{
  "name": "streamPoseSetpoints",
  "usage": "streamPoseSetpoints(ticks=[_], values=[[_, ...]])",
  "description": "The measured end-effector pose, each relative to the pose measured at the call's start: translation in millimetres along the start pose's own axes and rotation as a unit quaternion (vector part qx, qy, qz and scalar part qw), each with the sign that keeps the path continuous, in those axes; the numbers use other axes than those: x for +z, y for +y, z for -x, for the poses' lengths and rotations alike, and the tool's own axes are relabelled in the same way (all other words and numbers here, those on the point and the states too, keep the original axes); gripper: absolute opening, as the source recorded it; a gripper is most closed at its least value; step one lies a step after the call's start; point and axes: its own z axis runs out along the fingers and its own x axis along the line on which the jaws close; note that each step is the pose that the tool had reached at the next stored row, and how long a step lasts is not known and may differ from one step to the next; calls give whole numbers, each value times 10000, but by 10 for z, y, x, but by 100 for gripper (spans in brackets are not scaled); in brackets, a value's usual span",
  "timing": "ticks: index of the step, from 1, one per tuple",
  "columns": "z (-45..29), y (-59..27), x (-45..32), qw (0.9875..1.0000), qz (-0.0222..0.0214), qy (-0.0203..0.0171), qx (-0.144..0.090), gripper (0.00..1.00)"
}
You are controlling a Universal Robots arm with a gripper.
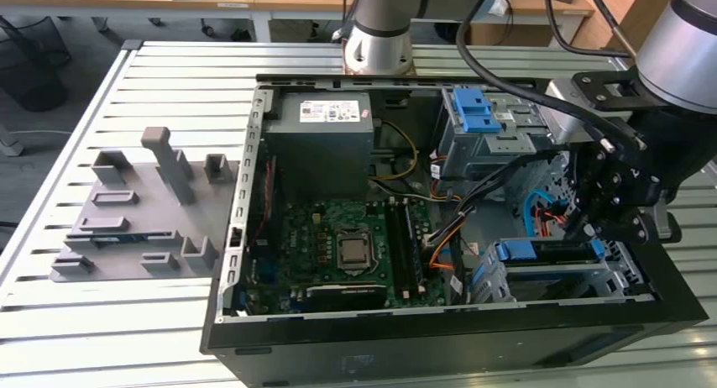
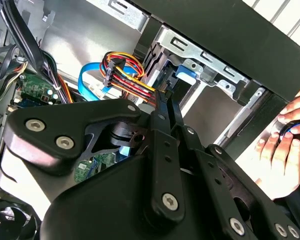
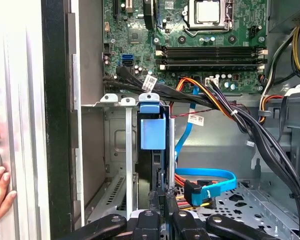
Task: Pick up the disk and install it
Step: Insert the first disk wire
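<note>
The disk (image 1: 549, 252), dark with a blue plastic bracket, sits in the metal drive cage (image 1: 583, 283) at the case's front corner, on the exterior view's right. In the first wrist view I see the disk (image 3: 152, 132) edge-on in its slot, blue tab facing me. My gripper (image 1: 580, 230) reaches down into the case beside the cage. Its fingers are at the disk's near end in both wrist views, at the gripper (image 3: 161, 195) and the gripper (image 2: 162, 97). They look nearly shut, with something thin between them, just short of the disk's blue bracket (image 2: 187, 72).
The open computer case holds a motherboard (image 1: 348, 245), a grey power supply box (image 1: 319, 144) and an upper bay with a blue latch (image 1: 476, 111). A blue data cable (image 3: 210, 175) and orange-red power wires (image 2: 125, 75) crowd the gripper. A person's hand (image 2: 285, 140) rests outside the case wall. A grey fixture plate (image 1: 140, 212) lies beside the case.
</note>
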Motion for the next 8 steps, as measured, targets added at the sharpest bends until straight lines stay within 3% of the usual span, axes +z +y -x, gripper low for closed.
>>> streamPoseSetpoints(ticks=[8], values=[[2, 2, 34, 10000, 0, -1, -15, 16]])
